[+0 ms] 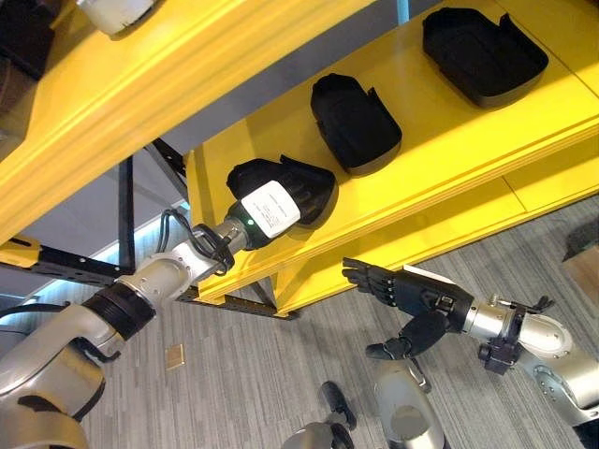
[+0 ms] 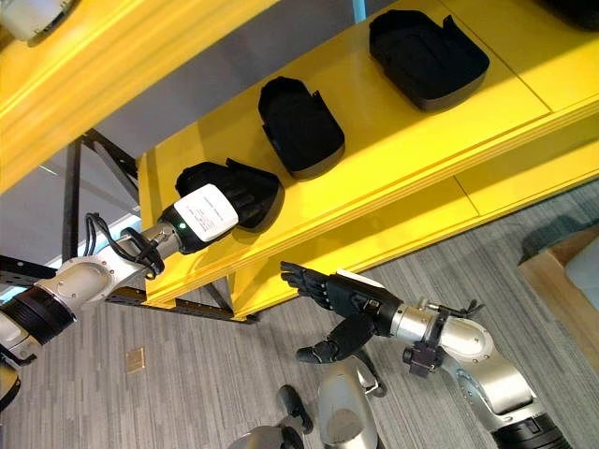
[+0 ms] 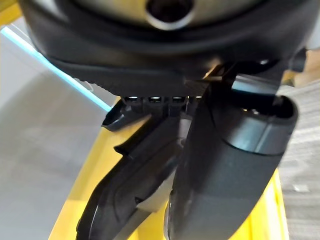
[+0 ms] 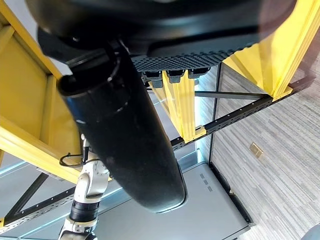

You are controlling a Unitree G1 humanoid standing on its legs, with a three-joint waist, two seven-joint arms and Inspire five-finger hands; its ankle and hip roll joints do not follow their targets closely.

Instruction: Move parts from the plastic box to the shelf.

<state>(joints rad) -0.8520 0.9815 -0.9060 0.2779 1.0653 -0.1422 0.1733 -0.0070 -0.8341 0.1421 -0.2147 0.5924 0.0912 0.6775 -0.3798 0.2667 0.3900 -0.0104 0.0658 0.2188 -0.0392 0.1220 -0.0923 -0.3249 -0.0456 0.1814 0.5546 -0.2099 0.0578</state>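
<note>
Bright even indoor light, soft shadows, wrist views blurred up close

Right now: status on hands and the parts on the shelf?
Left hand on the nearest black part at the yellow shelf, grip unclear. Right hand open, below the shelf, holding nothing. Three more parts placed alongside. No obstruction seen.

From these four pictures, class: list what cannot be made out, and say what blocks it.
- Left hand fingers: hidden against the nearest black part, eye views.
- That part's full shape: blocked by the hand's bulk, left wrist view.
- Far part contents: too dark.
- Right hand: fingers straight.
</note>
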